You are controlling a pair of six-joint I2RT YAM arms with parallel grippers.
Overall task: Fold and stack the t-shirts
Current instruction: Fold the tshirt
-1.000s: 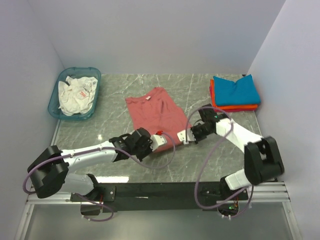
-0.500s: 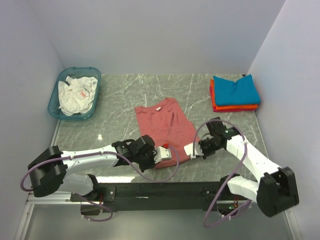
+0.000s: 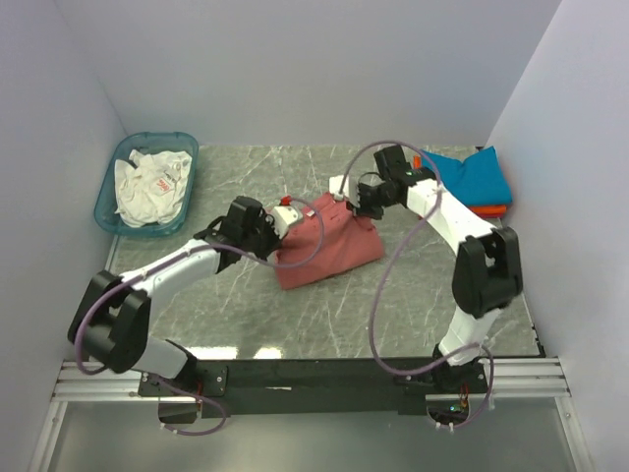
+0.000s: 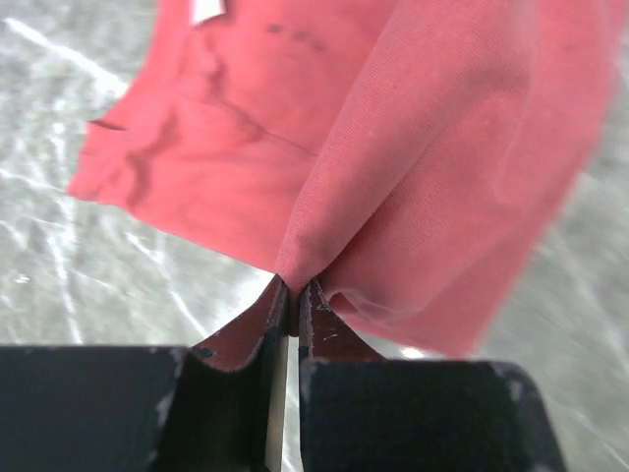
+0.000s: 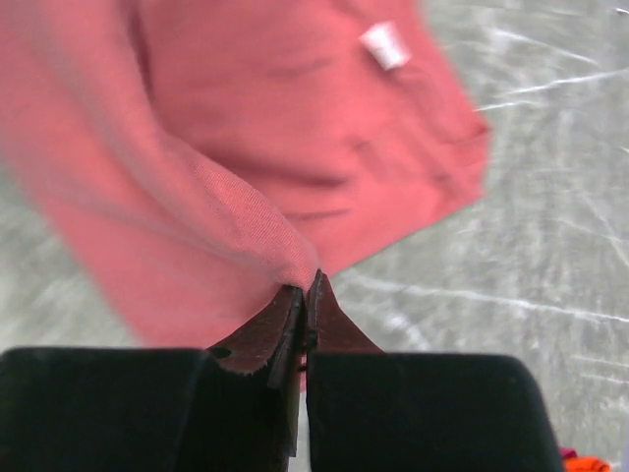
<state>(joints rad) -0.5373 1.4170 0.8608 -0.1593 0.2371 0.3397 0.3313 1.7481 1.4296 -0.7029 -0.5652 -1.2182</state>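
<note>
Far left: your teal basket (image 3: 102, 205) holds white cloth (image 3: 147, 187). Your left jaws are pressed together on a fold of the dusty-red t-shirt (image 3: 329, 246), which is bunched mid-surface. Your right jaws pinch its far right edge. Far right: the teal-blue t-shirt (image 3: 482, 177) lies on the orange t-shirt (image 3: 488, 209).

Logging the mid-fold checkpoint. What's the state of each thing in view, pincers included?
red t-shirt: one edge lifted at two pinched points, rest lying on the table
left pincer: shut on red t-shirt
right pincer: shut on red t-shirt
blue t-shirt: folded, on top of the stack
orange t-shirt: folded, under the blue one
basket: holds crumpled white cloth
</note>
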